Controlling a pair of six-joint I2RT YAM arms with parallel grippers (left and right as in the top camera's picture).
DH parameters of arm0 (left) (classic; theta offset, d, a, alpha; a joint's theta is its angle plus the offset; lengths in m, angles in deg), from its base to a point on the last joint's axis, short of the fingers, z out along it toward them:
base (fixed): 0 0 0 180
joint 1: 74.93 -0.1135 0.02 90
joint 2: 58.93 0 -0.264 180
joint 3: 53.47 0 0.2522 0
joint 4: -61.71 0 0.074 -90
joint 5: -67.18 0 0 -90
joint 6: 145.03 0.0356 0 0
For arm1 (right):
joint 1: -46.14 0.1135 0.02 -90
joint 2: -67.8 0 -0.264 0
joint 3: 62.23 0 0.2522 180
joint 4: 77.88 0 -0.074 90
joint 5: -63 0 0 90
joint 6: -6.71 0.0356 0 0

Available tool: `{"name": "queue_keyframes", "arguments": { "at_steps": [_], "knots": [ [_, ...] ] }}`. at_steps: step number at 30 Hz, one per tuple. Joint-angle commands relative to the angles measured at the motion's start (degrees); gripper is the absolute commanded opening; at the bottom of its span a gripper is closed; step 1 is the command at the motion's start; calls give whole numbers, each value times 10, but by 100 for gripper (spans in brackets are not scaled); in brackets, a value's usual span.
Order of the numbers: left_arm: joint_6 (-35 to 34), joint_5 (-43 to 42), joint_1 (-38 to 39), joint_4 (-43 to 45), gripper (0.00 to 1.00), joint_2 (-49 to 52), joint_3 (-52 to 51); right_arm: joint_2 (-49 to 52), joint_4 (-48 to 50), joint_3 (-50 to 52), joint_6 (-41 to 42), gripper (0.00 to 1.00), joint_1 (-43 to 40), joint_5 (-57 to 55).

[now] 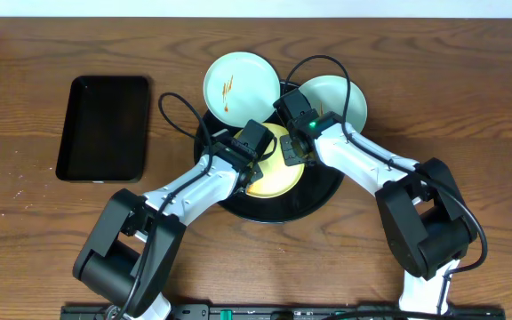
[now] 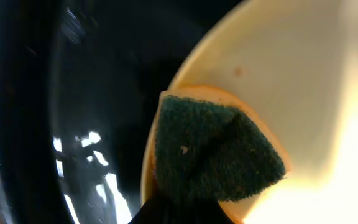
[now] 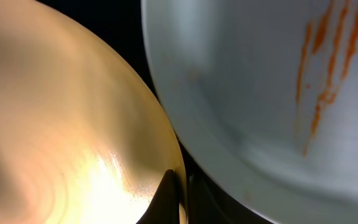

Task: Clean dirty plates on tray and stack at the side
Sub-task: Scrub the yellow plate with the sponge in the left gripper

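Far left on the bench [image 1: 25, 222] you've got the rect black tray [image 1: 105, 129], well apart from everything else. Left hand [image 1: 263, 153] is over the yellow plate [image 1: 274, 182], which sits in the round tray [image 1: 327, 194]. Overhead hides what it's holding. The left wrist cam shows it pinching a sponge [image 2: 216, 155], green side up, lying on that plate's rim. Streaked mint plate [image 1: 238, 84] overlaps the tray's back-left rim, and the 2nd mint plate [image 1: 343, 100] is back-right, partly under the right arm. Right hand [image 1: 295, 153]: only its wrist cam shows fingers [image 3: 166, 196] closed either side of the yellow plate's rim, w/ the streaked plate just beside. Both wrist views are blurry and cropped tight.
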Motion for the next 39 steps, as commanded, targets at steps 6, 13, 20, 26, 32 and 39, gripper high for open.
{"name": "queue_keyframes", "arguments": {
  "at_steps": [6, 13, 20, 26, 32, 39],
  "knots": [
    [-5, 136, -7, 33, 7, 12, -15, 12, -4, 1, 8, 1, -1, -31],
    [-6, -26, -7, 46, 7, 12, -15, 12, -3, 1, 8, 1, -1, -31],
    [-24, -161, 3, 35, 8, 12, -15, 12, -3, 1, 8, 1, -1, -31],
    [-24, -89, 11, 26, 7, 12, -15, 12, -4, 1, 8, 1, -1, -31],
    [-3, 120, 10, -7, 7, 12, -15, 12, -7, 1, 8, 1, -1, -31],
    [47, 315, 10, -4, 8, 12, -15, 12, -7, 1, 8, 1, -1, -31]
  ]
}}
